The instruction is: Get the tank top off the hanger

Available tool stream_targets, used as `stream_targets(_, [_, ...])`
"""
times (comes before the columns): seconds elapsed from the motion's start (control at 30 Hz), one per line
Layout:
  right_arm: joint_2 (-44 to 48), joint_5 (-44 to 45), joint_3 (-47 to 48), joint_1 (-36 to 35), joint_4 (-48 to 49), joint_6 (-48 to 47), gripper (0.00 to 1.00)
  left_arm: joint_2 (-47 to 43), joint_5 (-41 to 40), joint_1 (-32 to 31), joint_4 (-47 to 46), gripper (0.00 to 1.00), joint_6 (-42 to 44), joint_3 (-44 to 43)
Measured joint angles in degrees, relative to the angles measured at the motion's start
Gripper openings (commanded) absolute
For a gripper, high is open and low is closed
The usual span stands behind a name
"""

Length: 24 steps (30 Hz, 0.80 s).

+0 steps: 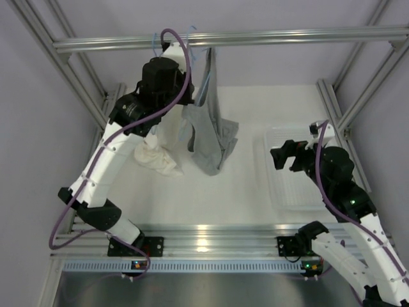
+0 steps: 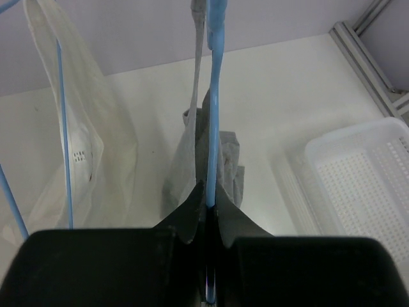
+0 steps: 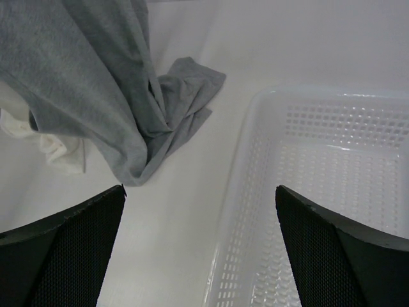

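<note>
We're pinching the thin light-blue wire hanger [image 2: 215, 96] tight with our left gripper [image 2: 208, 203], soft grey fabric tank top [image 1: 208, 137] dangling lengthwise below onto the table [image 1: 243, 185], left of our wide-open, empty right gripper [image 3: 199, 189].

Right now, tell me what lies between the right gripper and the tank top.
Only bare table separates the right gripper from the tank top, shown in the right wrist view; the basket lies aside.

Bright, even, diffuse light with soft shadows; glare streaks the rail [image 1: 204, 231] at the top view's lower centre.
</note>
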State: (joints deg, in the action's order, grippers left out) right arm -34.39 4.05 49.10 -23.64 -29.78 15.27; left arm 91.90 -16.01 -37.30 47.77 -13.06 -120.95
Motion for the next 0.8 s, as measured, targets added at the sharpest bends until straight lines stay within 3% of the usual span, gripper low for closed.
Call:
stream_targets(0.2, [-2.4, -3.7, 0.0, 0.0, 4.3, 0.3, 0.99, -10.1, 5.1, 0.0, -1.4, 0.00, -2.5, 14.6])
stream_targets(0.37, [-7.6, -14.3, 0.0, 0.0, 12.6, 0.7, 0.95, -19.9, 12.4, 0.0, -0.3, 0.00, -3.2, 27.4])
stream_targets(0.53, [-19.8, -24.9, 3.4, -0.6, 22.4, 3.1, 0.82, -29.4, 21.8, 0.0, -0.1, 0.00, -3.3, 33.9])
stream_targets(0.67, [-30.1, -25.8, 10.4, -4.2, 24.5, 2.8, 0.67, -33.6, 26.7, -0.1, -0.3, 0.00, -3.6, 35.8])
stream_targets(0.8, [-32.9, -24.0, 15.7, -8.1, 24.5, 1.1, 0.62, -34.4, 28.9, -0.1, -0.4, 0.00, -4.2, 37.3])
